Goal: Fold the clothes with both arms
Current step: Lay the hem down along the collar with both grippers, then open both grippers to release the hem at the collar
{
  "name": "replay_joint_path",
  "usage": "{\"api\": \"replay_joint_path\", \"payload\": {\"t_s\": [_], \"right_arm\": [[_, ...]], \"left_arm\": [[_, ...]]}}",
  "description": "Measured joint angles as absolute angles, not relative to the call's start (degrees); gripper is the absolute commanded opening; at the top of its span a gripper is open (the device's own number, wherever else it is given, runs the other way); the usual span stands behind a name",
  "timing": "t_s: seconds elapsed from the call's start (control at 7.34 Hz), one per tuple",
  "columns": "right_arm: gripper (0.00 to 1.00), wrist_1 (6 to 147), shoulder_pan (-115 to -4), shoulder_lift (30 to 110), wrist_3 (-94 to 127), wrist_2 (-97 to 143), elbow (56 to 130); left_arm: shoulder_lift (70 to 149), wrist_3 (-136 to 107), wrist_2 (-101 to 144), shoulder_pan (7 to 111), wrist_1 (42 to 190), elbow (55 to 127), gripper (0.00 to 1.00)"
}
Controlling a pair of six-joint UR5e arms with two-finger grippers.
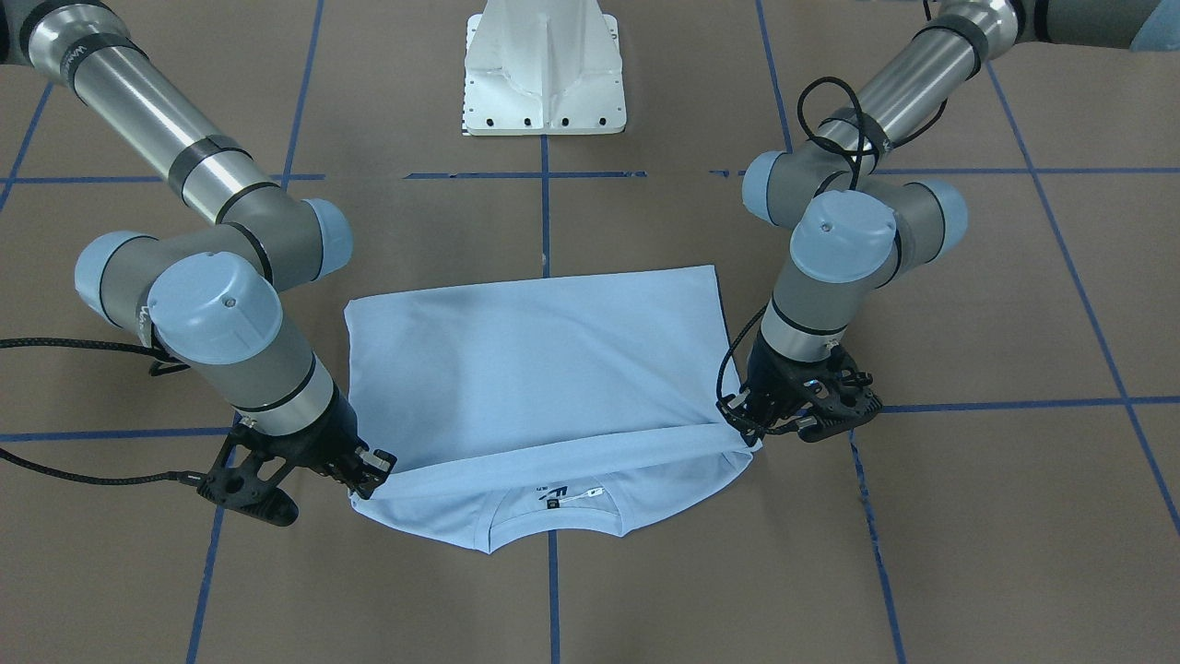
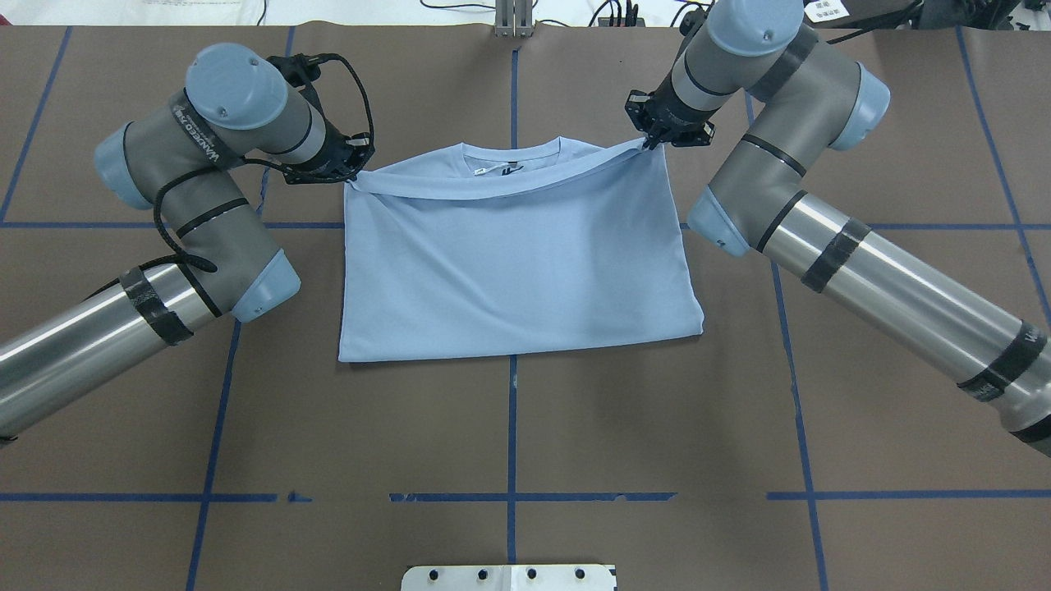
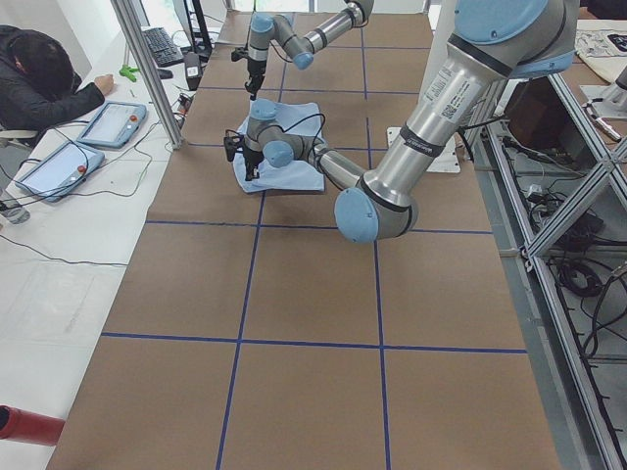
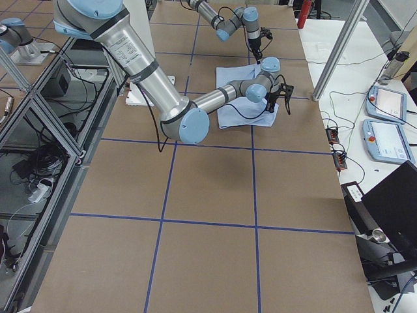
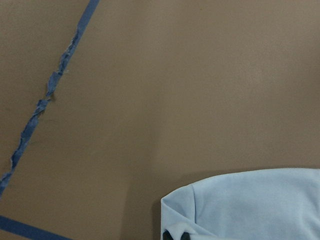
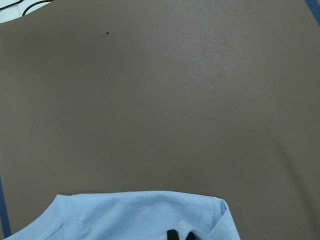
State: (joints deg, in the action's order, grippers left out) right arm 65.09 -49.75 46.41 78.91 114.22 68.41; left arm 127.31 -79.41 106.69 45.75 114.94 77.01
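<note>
My left gripper (image 2: 358,167) and my right gripper (image 2: 654,141) are each pinched closed on a corner of the light blue T-shirt (image 2: 517,263), a smooth, matte knit. It lies folded into a rough rectangle mid-table. The held edge stretches as a band just short of the ribbed round collar (image 2: 513,151) and the neck label (image 2: 486,170). Beneath is a flat brown table (image 2: 369,427) gridded with blue tape (image 2: 511,443), frayed in spots. A white pedestal base (image 1: 544,83) stands at my side of it.
</note>
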Motion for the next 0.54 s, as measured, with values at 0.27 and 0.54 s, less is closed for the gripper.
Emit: {"api": "replay_joint_path", "payload": {"t_s": [0.27,0.54], "right_arm": [[0.00,65.05,-49.80,45.72,78.85,113.68,67.11],[0.00,65.04,-50.35,45.54,78.84,113.53,66.81]], "left_arm": [[127.54,-79.52,106.62,46.17,116.25,75.68,0.00],[127.67,-79.54,106.61,46.30,116.51,74.94,0.00]]}}
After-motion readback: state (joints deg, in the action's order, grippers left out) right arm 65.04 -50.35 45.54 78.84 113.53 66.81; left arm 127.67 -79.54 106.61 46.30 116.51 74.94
